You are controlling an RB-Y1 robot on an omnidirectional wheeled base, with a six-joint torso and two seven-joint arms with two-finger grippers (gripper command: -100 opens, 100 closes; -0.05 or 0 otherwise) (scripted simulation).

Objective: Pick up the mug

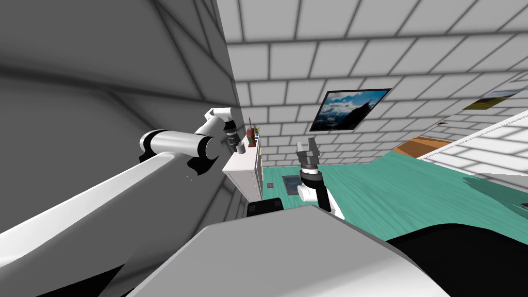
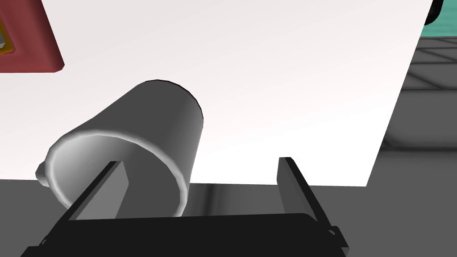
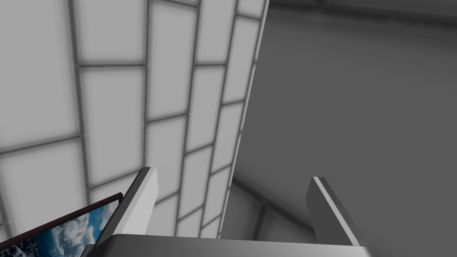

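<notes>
Two fingers of the left gripper (image 2: 201, 178) were spread apart, nothing clamped. One blade was set across the open mouth of the grey mug (image 2: 147, 129); the other was held outside it, with the mug's wall between them. The mug was stood on the white cabinet top (image 2: 290, 89), close to its edge. A dark red object (image 2: 27, 40) was seen further along the same top, with a small green plant (image 1: 256, 130) beyond it. The cabinet was set against a tiled grey wall (image 1: 103, 77). A teal floor (image 1: 412, 191) and a white tiled wall (image 1: 309, 51) with a framed sky picture (image 1: 350, 109) were seen ahead. The right gripper (image 1: 308, 147) was held raised above the floor, fingers apart.
</notes>
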